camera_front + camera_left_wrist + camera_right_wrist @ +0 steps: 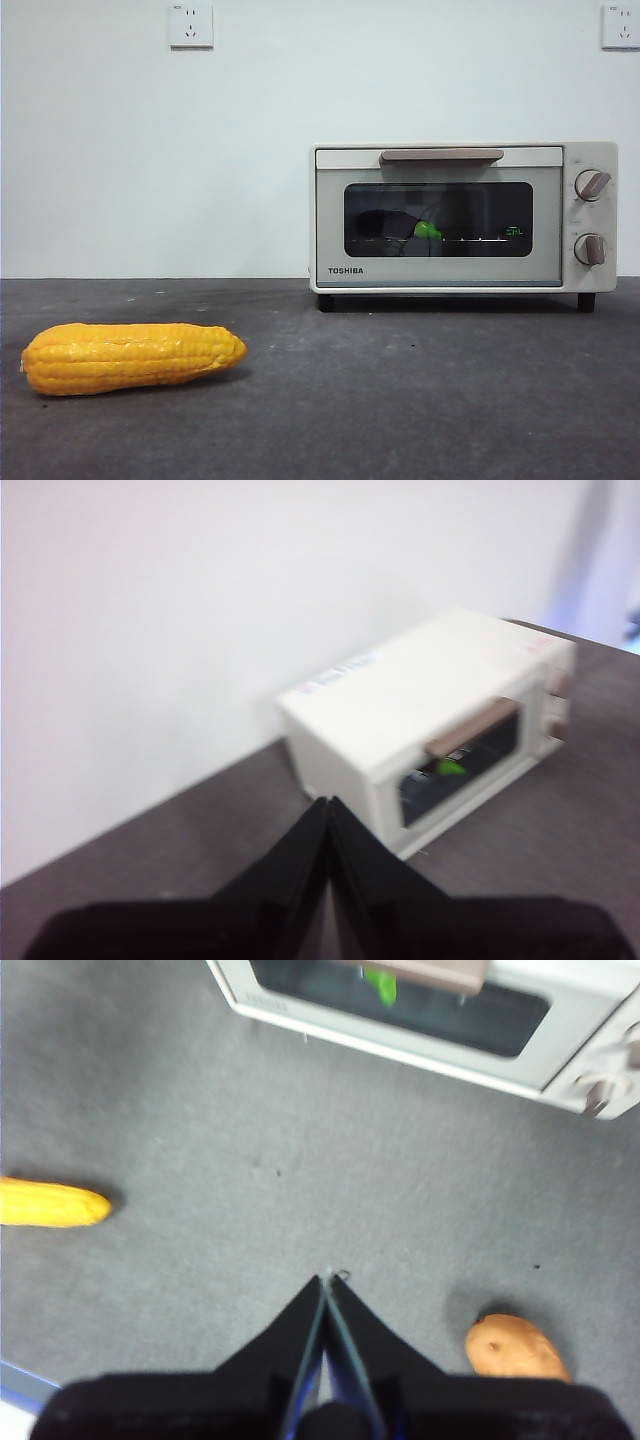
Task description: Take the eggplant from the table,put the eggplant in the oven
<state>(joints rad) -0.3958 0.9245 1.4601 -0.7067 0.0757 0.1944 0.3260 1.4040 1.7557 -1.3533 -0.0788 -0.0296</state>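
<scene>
**Eggplant in the oven, door shut, both arms clear**

The eggplant (395,226) lies inside the oven (463,216), dark behind the glass with its green stem showing; the door is closed. By the look of it the task is done, with nothing left but for the arms to wait.

The left jaws (328,810) are pressed together and hold nothing; the oven sits ahead of them, well apart. The right jaws (326,1285) are likewise closed and empty above the bare counter (300,1150), with the corn (52,1204) off to one side, a potato (515,1348) near the other, and the oven beyond the tips.
</scene>
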